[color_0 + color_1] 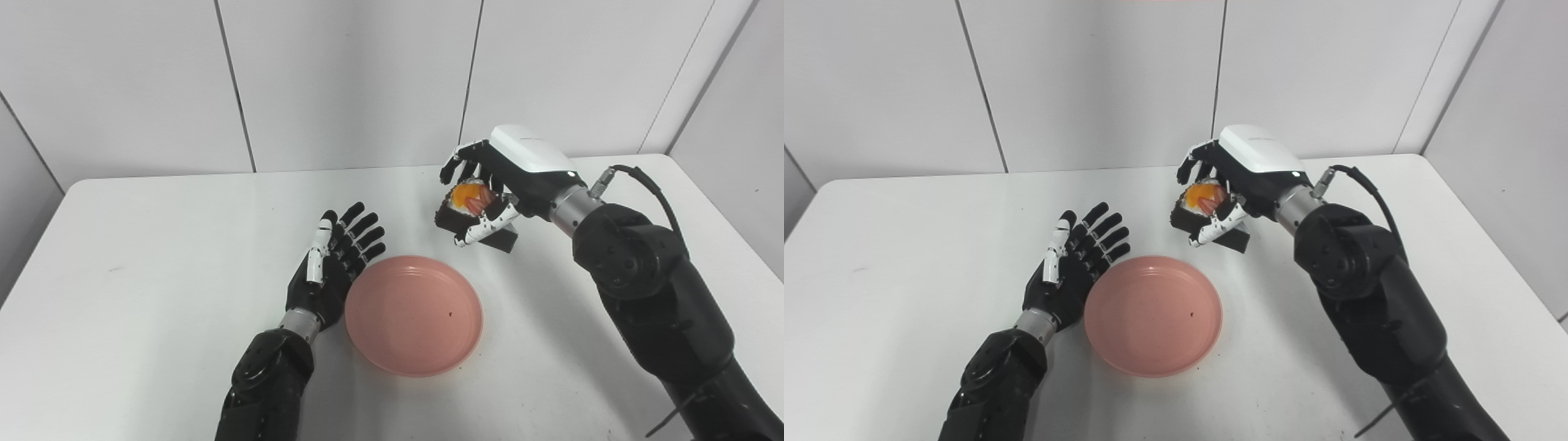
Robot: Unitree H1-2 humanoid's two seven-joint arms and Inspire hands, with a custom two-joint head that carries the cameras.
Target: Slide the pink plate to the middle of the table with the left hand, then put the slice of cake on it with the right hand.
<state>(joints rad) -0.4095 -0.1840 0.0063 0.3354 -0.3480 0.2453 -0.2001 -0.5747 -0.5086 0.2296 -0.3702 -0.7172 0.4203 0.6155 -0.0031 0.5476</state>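
One hand (490, 184) around cake (468, 205)

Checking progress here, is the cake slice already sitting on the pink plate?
No, the cake slice is held in the right hand, behind the empty pink plate.

You get bright, even light from above in both views — the white table (153, 257) shows only a mild sheen, no harsh glare. Shadows are soft and short, pooled beside the pink plate (413, 315) and under the arms. Focus holds throughout, though detail is slightly soft and grainy.
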